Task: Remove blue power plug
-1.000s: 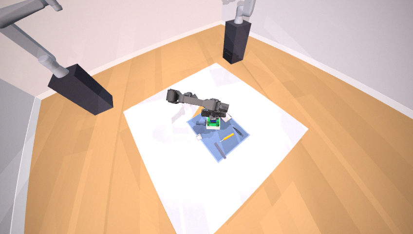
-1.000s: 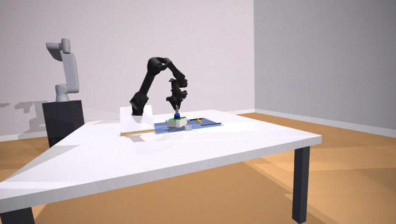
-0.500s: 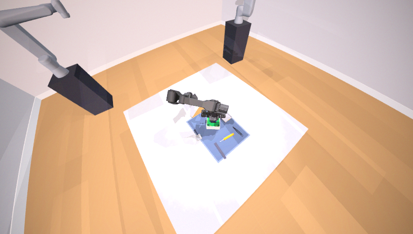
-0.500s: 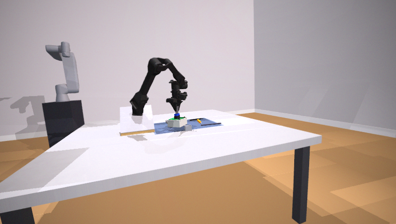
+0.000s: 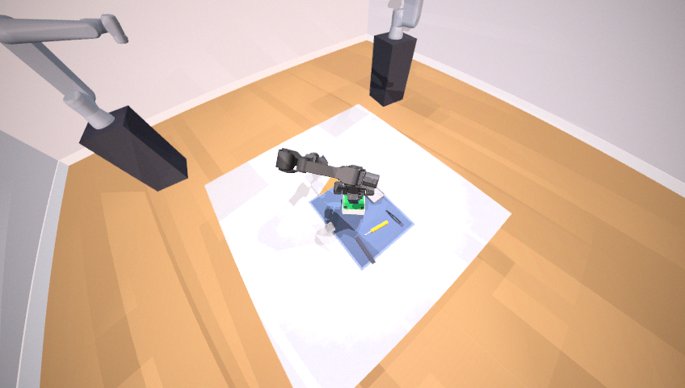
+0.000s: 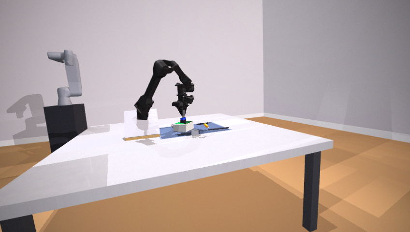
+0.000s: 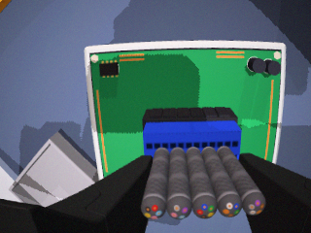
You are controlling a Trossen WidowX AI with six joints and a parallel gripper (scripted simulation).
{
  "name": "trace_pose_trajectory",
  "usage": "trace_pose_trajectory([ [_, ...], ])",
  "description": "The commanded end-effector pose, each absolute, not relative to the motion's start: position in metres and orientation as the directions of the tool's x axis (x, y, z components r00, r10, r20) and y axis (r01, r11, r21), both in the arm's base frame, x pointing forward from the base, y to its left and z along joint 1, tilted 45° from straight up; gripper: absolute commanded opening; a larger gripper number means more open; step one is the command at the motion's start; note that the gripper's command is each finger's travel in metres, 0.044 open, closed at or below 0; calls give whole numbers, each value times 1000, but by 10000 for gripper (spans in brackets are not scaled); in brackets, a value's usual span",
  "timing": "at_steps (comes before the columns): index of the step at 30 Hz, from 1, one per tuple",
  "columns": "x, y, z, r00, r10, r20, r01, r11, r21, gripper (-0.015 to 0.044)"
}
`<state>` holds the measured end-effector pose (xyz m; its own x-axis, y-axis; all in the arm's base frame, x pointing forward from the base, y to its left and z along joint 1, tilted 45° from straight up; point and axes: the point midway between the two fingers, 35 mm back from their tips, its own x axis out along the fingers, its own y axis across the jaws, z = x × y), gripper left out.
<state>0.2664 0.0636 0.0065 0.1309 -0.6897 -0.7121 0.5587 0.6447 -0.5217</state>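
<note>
Blue power plug (image 6: 183, 118) (image 7: 191, 136) sits at the black socket (image 7: 190, 115) on the circuit board (image 5: 355, 206) (image 6: 179, 123) (image 7: 146, 87), and we have our pincer (image 5: 354, 196) (image 6: 183, 114) (image 7: 196, 166) clenched on it; we cannot tell how loose it is. Going left to right in the top view, our dark arm (image 5: 319, 168) (image 6: 152, 83) reaches in from the left of the board. A small pale block (image 5: 329, 227) (image 6: 195, 132) lies below and left of the board, at the blue mat's edge (image 5: 361, 267). Beneath the board, toward the right, we see a dark strip (image 5: 365, 250) (image 6: 218, 128). The grey tray (image 5: 377, 195) (image 7: 55, 170) is just beside the board, up to its right. The yellow screwdriver (image 5: 380, 226) (image 6: 206, 125) lies right of the board and lower, with dark tweezers (image 5: 395, 218) farther right of the board.
</note>
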Motion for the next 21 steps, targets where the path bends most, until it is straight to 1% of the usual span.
trace_pose_trajectory([
  [1,266,70,12,134,-693,-709,557,644,-525,0],
  [10,268,83,17,88,-742,-664,566,586,-580,0],
  [17,260,74,26,184,-630,-755,541,706,-457,0],
  [21,257,72,29,210,-595,-776,531,735,-421,0],
])
